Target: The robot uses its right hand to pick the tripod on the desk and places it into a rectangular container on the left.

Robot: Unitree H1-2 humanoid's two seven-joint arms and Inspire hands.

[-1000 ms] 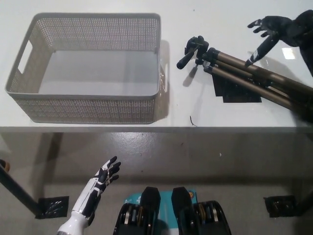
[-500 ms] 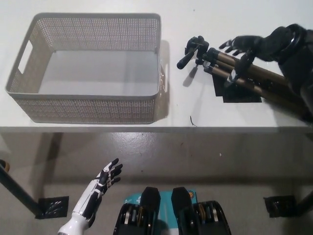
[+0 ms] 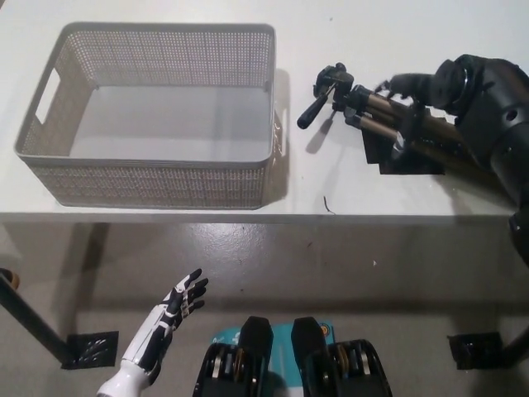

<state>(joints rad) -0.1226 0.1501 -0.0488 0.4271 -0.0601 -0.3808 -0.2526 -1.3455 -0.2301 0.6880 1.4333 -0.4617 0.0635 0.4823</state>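
Closing over the tripod (image 3: 364, 103), which lies on the desk (image 3: 331, 25) right of the empty container (image 3: 157, 178), the right hand (image 3: 430, 91) has fingers curling around its legs, grasp unconfirmed; lift and placement remain, left hand (image 3: 169, 318) spread idle below the desk.

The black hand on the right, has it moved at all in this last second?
Yes. The right hand has swung down and leftward from above the tripod onto its legs, nearer the basket, which stayed put.
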